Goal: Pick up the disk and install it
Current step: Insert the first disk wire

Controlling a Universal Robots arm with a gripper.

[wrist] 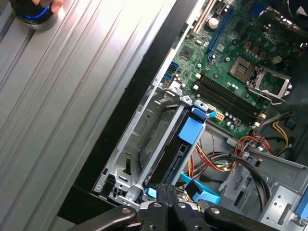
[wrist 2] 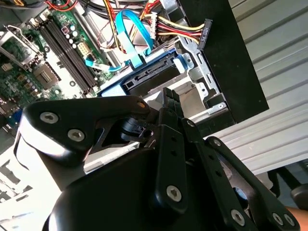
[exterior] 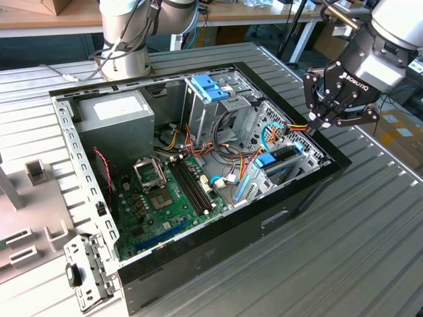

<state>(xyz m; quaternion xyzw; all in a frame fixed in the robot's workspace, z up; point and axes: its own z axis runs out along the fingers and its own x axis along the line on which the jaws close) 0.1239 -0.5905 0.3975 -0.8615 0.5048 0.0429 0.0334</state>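
Your gripper (exterior: 322,123) hovers above the open computer case (exterior: 218,228), fingers drawn together on nothing. The disk (exterior: 283,160) (blue carrier frame) already sits in the drive bay (wrist: 144,139) by the case's front wall, beside the motherboard (exterior: 168,191), where cables reach it.

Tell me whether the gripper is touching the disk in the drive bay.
Cannot tell. In the first wrist view the gripper fingertips meet the end of the disk, but no view plainly shows contact or a gap.

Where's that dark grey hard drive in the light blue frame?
It sits inside the open computer case, toward the exterior view's right, in the metal bay just below the claw.
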